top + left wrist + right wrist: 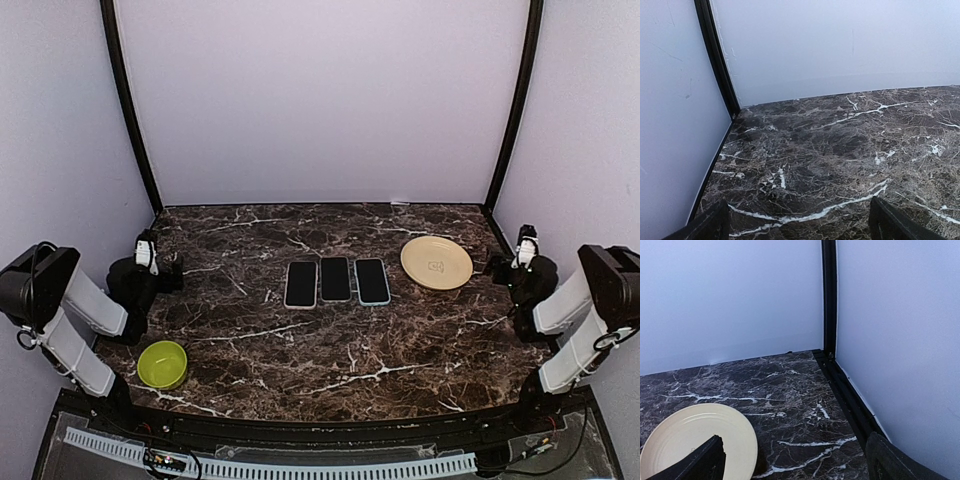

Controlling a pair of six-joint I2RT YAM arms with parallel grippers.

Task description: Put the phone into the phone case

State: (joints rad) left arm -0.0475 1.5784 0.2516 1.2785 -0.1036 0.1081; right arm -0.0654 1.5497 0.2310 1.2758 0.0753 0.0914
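The left claw (797,225) and right claw (795,460) gape wide and empty at opposite tabletop (330,350) edges, leaving reach to the central row: white-rimmed slab (301,284), black slab (335,279), blue-rimmed slab (372,281). Which is phone and which is case, I cannot tell.

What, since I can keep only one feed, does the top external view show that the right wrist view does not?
Only the top external view: three dark phone-shaped slabs in a row mid-table (I cannot tell which is phone and which is case), a green bowl at the near left, the left arm and the right arm. Only the right wrist view: a close look at its own fingers, spread wide with nothing between them. Both: the cream plate, the marble table and the pale walls.
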